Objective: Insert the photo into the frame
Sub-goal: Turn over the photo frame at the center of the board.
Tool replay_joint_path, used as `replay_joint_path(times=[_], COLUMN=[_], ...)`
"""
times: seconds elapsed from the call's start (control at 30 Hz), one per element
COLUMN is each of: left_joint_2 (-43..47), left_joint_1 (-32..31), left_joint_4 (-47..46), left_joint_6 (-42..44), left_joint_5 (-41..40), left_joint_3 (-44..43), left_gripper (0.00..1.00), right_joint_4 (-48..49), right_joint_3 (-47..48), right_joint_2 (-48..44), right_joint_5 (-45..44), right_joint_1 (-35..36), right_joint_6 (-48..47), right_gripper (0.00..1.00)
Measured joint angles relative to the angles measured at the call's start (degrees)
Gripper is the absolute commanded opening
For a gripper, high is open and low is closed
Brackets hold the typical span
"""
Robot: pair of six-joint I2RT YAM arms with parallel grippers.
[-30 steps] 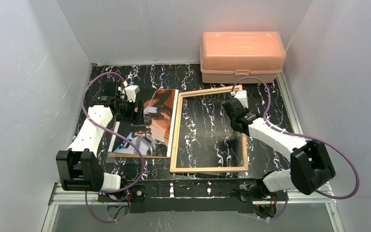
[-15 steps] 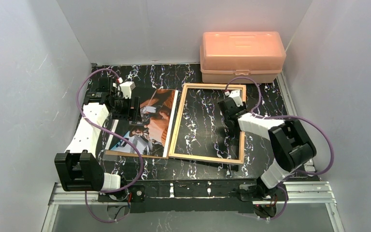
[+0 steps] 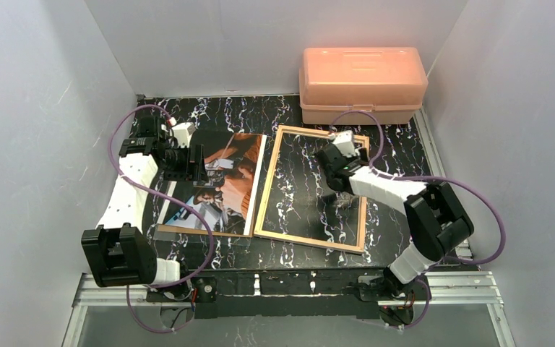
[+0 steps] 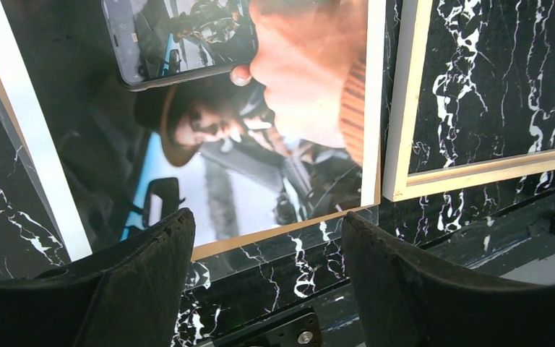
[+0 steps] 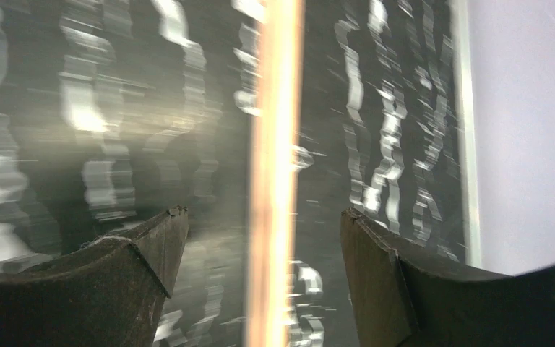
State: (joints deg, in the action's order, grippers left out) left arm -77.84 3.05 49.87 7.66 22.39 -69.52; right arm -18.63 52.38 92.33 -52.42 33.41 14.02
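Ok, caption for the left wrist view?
Left gripper, open, hovers over the photo; the frame lies beside it on the black marbled table.

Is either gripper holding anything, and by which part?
Nothing is held: left gripper open above the dark glossy photo, right gripper open over one rail of the thin light-wood frame.

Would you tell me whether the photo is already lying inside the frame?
No, the photo lies flat beside the frame, wholly outside its left rail.
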Motion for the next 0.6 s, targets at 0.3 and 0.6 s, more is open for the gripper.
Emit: replay_joint_path(times=[0.3, 0.6], left_joint_2=[-4.74, -7.08], left_joint_1=[10.1, 19.02], left_joint_4=[2.32, 6.12], left_joint_6=[0.44, 4.11], left_joint_5=[4.81, 2.4], left_joint_3=[-4.11, -6.78], left_gripper=[0.71, 0.69], right_joint_4=[2.29, 2.49], right_joint_3=[18.23, 29.31], right_joint_2=[7.04, 24.26], right_joint_5=[8.35, 15.08], right_joint_1=[21.03, 24.09], right_joint_6=[13.73, 18.47], right_gripper=[0.87, 0.83])
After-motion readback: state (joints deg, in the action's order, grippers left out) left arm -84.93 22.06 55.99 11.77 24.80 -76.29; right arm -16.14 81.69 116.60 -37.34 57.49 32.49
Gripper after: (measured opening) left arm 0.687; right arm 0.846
